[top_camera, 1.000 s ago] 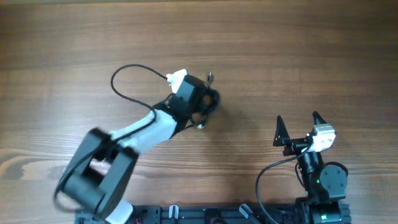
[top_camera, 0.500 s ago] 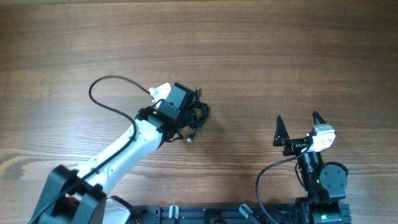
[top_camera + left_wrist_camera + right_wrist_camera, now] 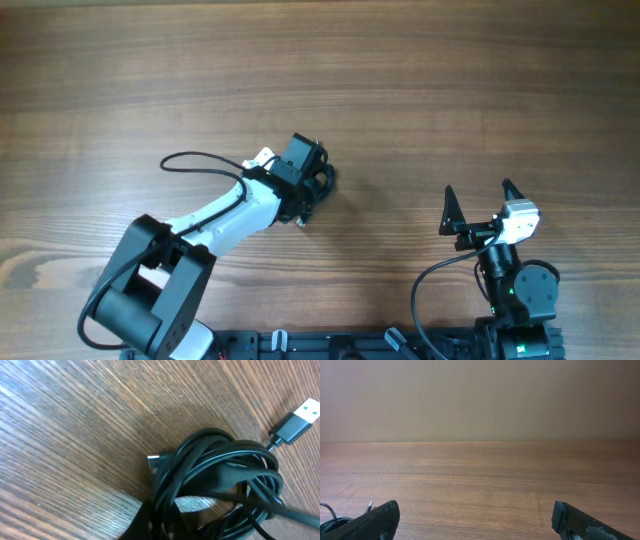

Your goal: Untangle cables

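The cables lie as a small knotted black coil on the wooden table, left of centre. In the left wrist view the coil fills the lower middle and right of the frame, with a USB plug sticking out at the upper right and a small plug on its left. My left gripper is down on the coil; a dark blurred finger shows among the strands, apparently shut on them. My right gripper is open and empty, well right of the coil. The right wrist view shows a bit of the coil at its lower left.
The left arm's own thicker black wire loops out over the table to the left of the gripper. The arm bases and a black rail sit along the near table edge.
My left gripper has moved toward the near table edge, and the coil has shifted with it. The left arm has swung and its wire loop has changed shape. The right arm has not moved.
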`<action>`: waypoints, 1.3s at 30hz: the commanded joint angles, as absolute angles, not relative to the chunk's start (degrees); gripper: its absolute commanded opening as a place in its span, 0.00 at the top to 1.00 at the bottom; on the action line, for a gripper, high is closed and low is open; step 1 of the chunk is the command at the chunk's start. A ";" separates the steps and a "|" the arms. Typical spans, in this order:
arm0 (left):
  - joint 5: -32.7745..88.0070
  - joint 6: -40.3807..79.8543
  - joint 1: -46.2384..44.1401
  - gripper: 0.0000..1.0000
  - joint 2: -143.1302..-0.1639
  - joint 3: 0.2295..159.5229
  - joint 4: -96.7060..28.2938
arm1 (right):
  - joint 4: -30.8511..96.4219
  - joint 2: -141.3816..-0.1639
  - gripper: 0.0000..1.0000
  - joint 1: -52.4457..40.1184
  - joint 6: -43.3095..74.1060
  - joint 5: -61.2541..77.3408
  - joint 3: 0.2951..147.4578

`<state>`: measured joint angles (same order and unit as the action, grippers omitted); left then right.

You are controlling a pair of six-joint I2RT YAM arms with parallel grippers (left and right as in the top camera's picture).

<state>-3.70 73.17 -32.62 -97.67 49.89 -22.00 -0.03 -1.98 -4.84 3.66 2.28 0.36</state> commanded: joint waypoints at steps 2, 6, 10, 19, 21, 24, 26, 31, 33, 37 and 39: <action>-2.72 55.70 -29.45 0.96 -93.62 51.59 -22.04 | -0.21 -1.72 0.00 -5.02 4.51 1.50 0.30; 1.52 43.48 -23.79 0.96 -83.05 53.17 -22.13 | -0.21 -1.72 0.00 -5.02 4.51 1.50 0.30; 1.93 46.54 -20.10 0.96 -75.40 53.17 -22.26 | -0.84 -1.72 0.00 -5.02 13.28 3.44 0.30; 2.13 74.43 -22.79 0.96 -75.96 53.17 -23.18 | -4.95 -5.32 0.00 -5.02 65.65 18.63 0.32; 2.13 74.43 -23.79 0.96 -75.96 53.17 -23.16 | -1.45 -6.04 0.00 -5.02 60.14 19.11 0.75; 1.87 74.37 -24.64 0.96 -75.96 53.15 -23.59 | 1.43 -11.00 0.01 -5.02 52.01 19.27 4.82; 1.65 74.41 -24.64 0.96 -75.96 53.17 -23.57 | 4.62 -19.18 0.01 -4.97 47.37 19.79 10.74; 3.20 69.89 -24.58 0.96 -75.99 53.15 -23.55 | -4.80 -42.26 0.18 -4.97 43.70 43.83 22.13; 12.45 68.53 -23.16 0.96 -75.99 53.17 -22.85 | -16.93 -50.78 0.30 -4.97 48.95 50.15 22.28; 25.06 56.01 -16.69 0.96 -75.99 53.17 -22.11 | -29.45 -67.33 0.11 -4.99 77.06 50.17 22.28; 31.62 50.81 -13.58 0.96 -75.99 53.17 -21.61 | -38.48 -75.55 0.12 -5.37 83.83 52.34 22.28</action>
